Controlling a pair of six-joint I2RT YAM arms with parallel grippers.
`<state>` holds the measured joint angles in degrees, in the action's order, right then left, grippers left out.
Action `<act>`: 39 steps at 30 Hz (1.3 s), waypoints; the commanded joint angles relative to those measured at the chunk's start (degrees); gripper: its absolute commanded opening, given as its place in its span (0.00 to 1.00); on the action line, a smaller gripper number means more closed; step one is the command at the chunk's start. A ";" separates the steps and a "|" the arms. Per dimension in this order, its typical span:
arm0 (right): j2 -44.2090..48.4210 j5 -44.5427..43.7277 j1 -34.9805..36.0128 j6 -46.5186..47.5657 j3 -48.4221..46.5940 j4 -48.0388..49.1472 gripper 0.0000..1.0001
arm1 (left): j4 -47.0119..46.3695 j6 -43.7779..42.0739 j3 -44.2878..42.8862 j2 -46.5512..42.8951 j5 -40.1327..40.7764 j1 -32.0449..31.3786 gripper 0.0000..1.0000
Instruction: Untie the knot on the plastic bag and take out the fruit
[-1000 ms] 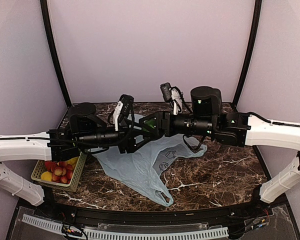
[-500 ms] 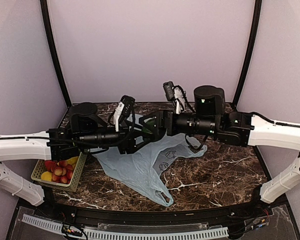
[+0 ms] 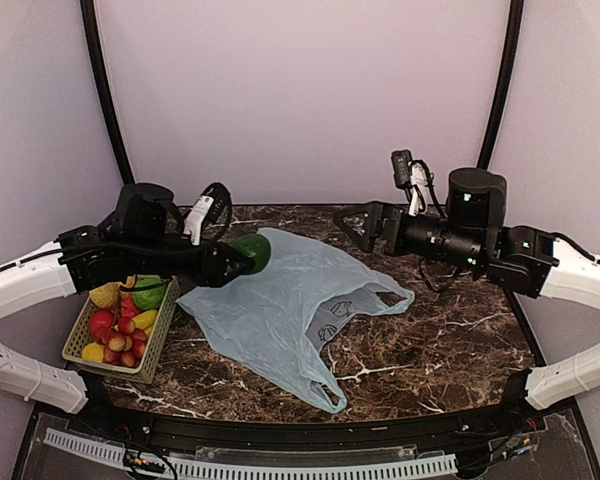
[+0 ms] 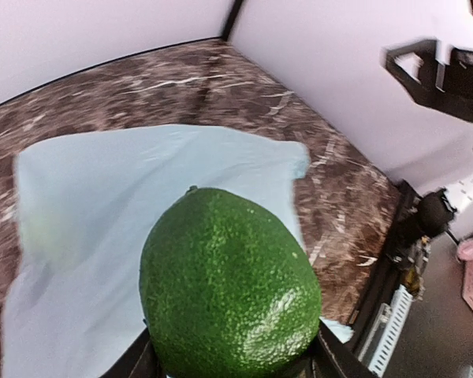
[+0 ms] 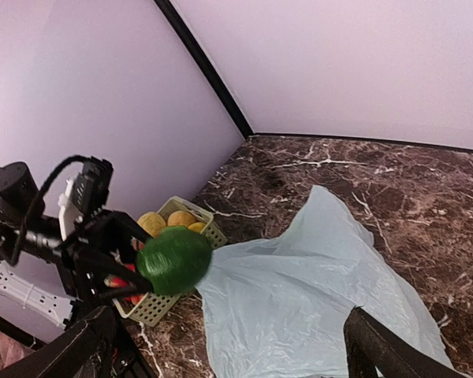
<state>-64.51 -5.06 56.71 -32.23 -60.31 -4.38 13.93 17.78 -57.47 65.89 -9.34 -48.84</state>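
Pebbly, glossy green fruit (image 4: 229, 283) clamped in the left claw (image 3: 236, 261) — pale blue bag (image 3: 280, 312) lies flat just below it; right claw (image 3: 364, 226) spread wide.

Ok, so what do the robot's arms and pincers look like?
The left arm and right arm match: white shells near the base, then black round joints. Loose black cables loop at each wrist beside a small dark camera on a white mount. Green lights dot the right arm. The left pincer and right pincer are black, with two angular fingers.
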 commanded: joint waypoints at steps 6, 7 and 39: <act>1.08 -3.03 -2.69 -0.47 4.03 -4.50 0.99 | 28.20 -6.63 -3.56 -9.35 -0.15 26.51 0.35; 1.11 -3.00 -2.74 -0.42 3.98 -4.69 0.99 | 29.58 -7.81 -3.95 -9.41 -0.41 28.27 0.35; 4.04 -3.21 -3.01 -2.53 6.55 -5.99 0.99 | 24.14 -15.26 2.46 2.40 -5.41 58.68 0.43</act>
<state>-60.14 -7.79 54.08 -34.41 -54.06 -10.57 39.57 3.36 -56.66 67.99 -14.52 9.50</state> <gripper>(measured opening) 0.986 0.547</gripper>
